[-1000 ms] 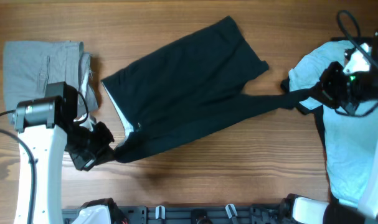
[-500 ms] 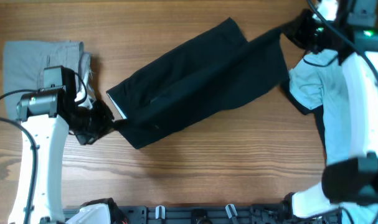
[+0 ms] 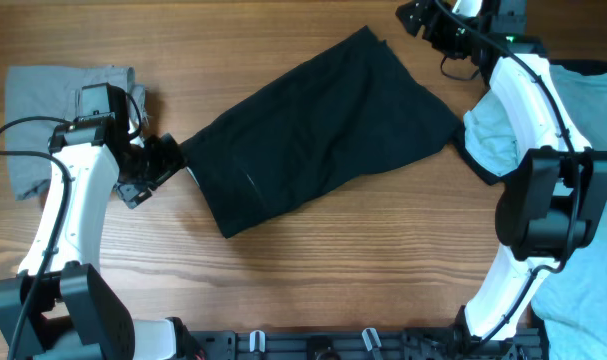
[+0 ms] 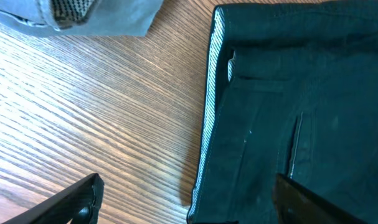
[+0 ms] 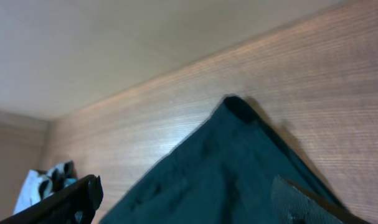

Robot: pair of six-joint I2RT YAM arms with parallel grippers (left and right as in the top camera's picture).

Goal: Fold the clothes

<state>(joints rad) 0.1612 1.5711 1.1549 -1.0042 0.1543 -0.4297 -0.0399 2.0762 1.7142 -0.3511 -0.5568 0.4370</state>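
Note:
A black garment point(image 3: 323, 130) lies folded and flat, slanting across the middle of the table. Its striped inner waistband edge point(image 4: 208, 124) shows in the left wrist view. My left gripper point(image 3: 168, 160) stands open at that left end, just above the cloth, holding nothing. In its own view the left gripper point(image 4: 189, 211) straddles the waistband edge. My right gripper point(image 3: 415, 18) is open and raised at the table's back edge, past the garment's far corner. Its own view looks out over the black garment point(image 5: 238, 168), with the right gripper point(image 5: 185, 208) empty.
A folded grey garment point(image 3: 63, 100) lies at the far left, close to my left arm; its corner point(image 4: 83, 12) shows in the left wrist view. A light blue garment point(image 3: 573, 200) is heaped along the right side under my right arm. Bare wood point(image 3: 363, 270) runs along the front.
Both grippers have opened and let go of the black garment. The right arm carried the stretched-out end over onto the rest, then moved to the back. The left gripper moved down and back.

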